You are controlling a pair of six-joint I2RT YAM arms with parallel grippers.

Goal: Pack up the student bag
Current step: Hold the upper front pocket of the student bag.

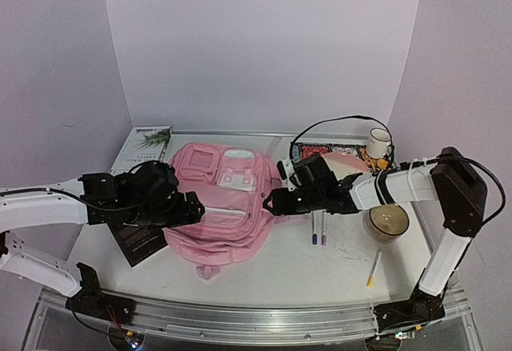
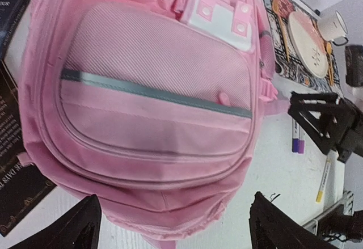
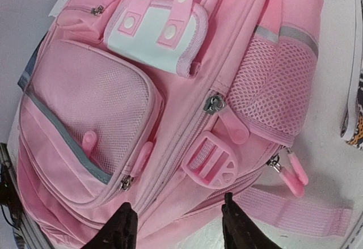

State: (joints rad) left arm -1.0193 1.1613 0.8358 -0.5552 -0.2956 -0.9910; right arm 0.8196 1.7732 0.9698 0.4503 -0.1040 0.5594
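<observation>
The student bag (image 1: 224, 203) is a large pink backpack lying flat mid-table, front pockets up. My left gripper (image 1: 194, 208) is at its left edge. In the left wrist view it (image 2: 176, 229) is open wide, its dark fingertips (image 2: 76, 226) on either side of the bag's (image 2: 153, 90) lower edge without pinching it. My right gripper (image 1: 270, 202) is at the bag's right side. In the right wrist view it (image 3: 178, 226) is open over the bag (image 3: 108, 107), just below a pink buckle (image 3: 211, 164) and a zipper pull (image 3: 214, 104). Nothing is held.
A black book (image 1: 140, 243) lies left of the bag and a white book (image 1: 142, 147) at the back left. Right of the bag are two purple pens (image 1: 318, 231), a yellow pen (image 1: 374, 269), a round jar (image 1: 388, 221), a patterned placemat (image 1: 320, 148) with a plate (image 1: 352, 163), and a mug (image 1: 378, 141).
</observation>
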